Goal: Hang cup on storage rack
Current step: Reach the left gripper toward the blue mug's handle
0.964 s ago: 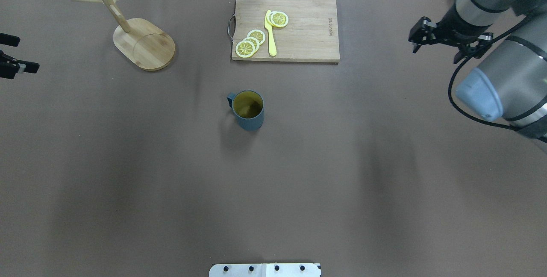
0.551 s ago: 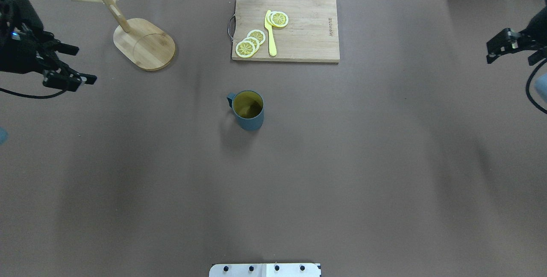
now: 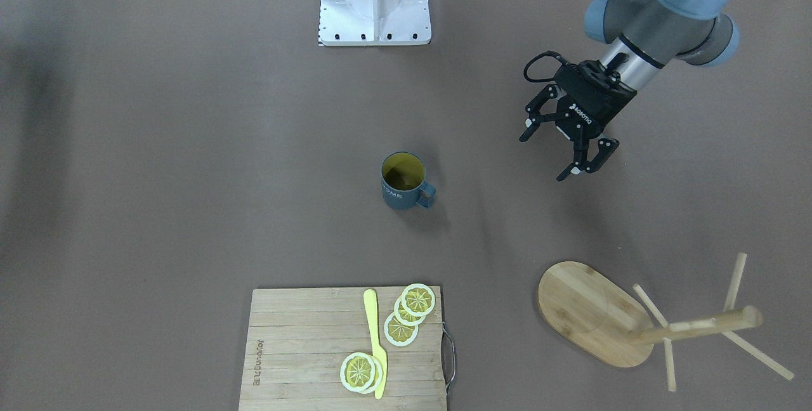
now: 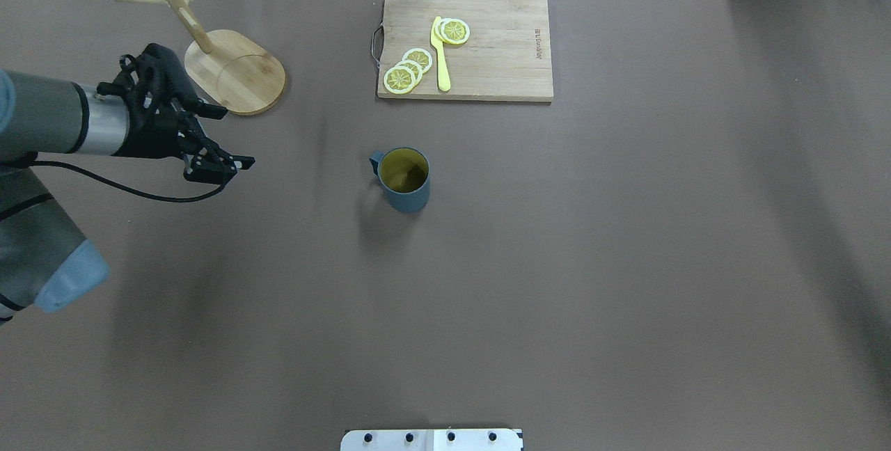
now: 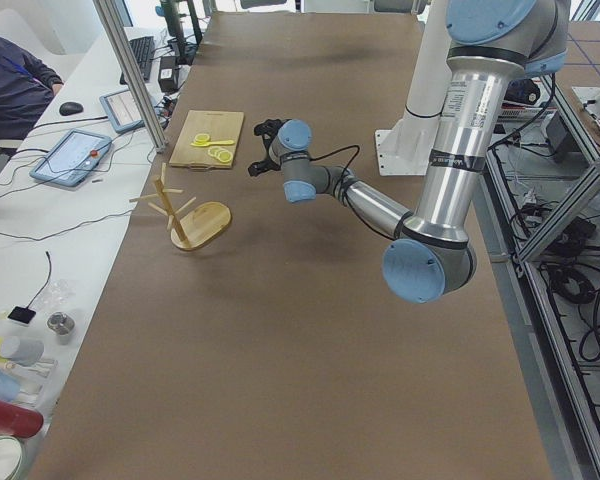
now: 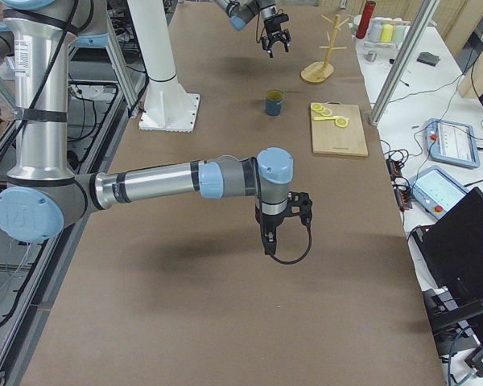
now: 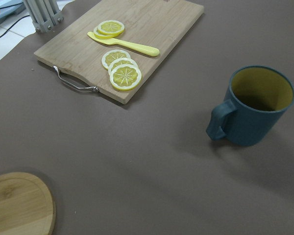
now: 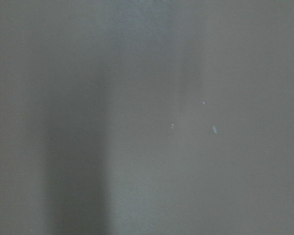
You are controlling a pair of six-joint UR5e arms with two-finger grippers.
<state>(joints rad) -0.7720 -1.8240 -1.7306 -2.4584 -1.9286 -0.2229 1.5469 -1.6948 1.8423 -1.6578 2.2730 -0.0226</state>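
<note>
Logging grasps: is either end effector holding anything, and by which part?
Nothing is held. The left end effector is open, empty; the dark slate-blue cylindrical mug stands untouched. The right end effector carries nothing visible.

Bare brown table (image 4: 313, 159) runs between the left gripper (image 4: 237, 138), its jaws spread, and the dark slate-blue cylindrical mug (image 4: 405, 183). The mug's loop handle faces that side, with open surface all round it. The light bamboo mug tree (image 4: 237, 74) stands near the gripper, on its far side, pegs angling upward. The rectangular wooden cutting board (image 4: 501, 54), carrying lemon slices (image 4: 407, 69) and a yellow knife (image 4: 441, 61), lies beyond the mug, well apart.
</note>
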